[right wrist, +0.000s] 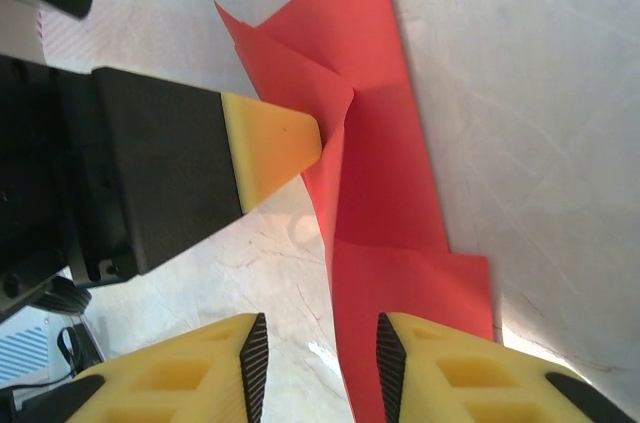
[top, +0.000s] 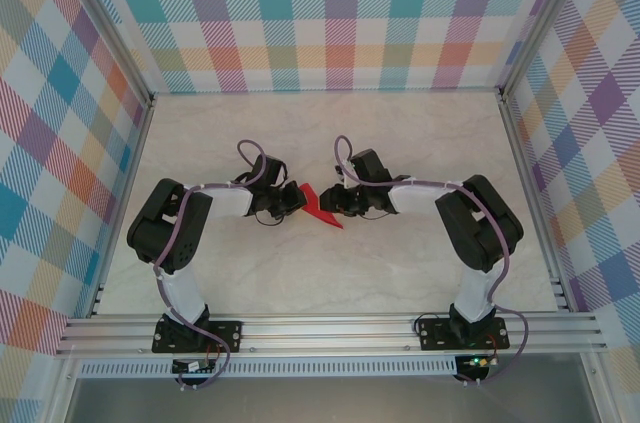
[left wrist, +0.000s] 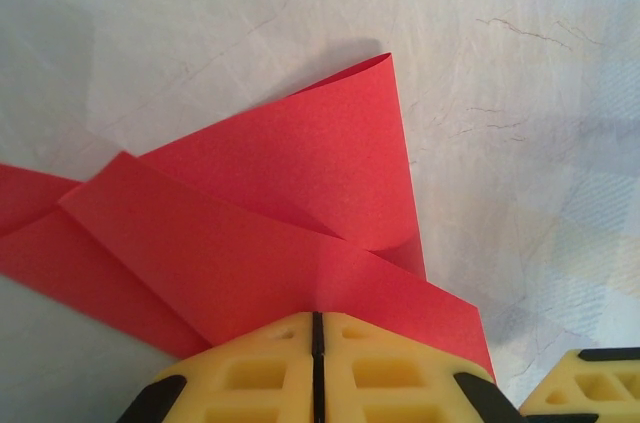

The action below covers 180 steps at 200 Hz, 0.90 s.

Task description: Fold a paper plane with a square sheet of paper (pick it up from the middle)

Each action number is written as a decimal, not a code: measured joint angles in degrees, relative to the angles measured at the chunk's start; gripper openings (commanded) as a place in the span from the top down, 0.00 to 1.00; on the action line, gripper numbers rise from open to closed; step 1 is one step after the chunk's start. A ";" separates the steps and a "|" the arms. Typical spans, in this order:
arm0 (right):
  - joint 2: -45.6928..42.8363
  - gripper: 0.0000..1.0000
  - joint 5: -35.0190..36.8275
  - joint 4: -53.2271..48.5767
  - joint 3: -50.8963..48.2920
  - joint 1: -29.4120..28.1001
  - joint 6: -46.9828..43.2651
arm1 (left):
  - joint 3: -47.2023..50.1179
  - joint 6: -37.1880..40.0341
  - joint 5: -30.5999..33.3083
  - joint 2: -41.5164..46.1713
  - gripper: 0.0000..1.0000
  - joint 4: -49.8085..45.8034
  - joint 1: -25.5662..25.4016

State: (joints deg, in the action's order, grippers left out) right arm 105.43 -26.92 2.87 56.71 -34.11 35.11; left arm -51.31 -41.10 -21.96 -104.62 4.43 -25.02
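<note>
Plaid walls (top: 330, 13) in pastel checks on 3 sides, pale marble-look table (top: 330, 278) below, alu rail (top: 330, 328) along the near edge w/ both arm bases bolted on. Arms reach in and meet approx mid-table, a bit left of centre. Red paper sheet (top: 322, 211) sits btwn the 2 grippers, partly folded: layers overlap, one flap curls up off the table w/ a rounded fold, a long strip runs flat beside it. Left gripper (left wrist: 317, 318): yellow fingers pressed tight together, seam closed, pinching the near edge of the red sheet. Right gripper (right wrist: 320, 328): fingers apart, clear gap btwn the pads; the paper's end lies in that gap against the right-hand pad, bare table showing next to the other pad, so no pinch. In the right wrist view the left gripper's yellow tip touches the folded corner from the left.
</note>
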 measured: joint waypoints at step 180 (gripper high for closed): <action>4.70 0.95 -3.19 0.55 -0.90 1.40 0.98 | -0.02 -2.56 0.09 0.00 0.78 0.63 0.02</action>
State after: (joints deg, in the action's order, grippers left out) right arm 110.13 -30.11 3.42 55.81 -32.71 36.10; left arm -51.33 -43.66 -21.87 -104.62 5.06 -24.99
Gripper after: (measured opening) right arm 0.055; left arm 0.181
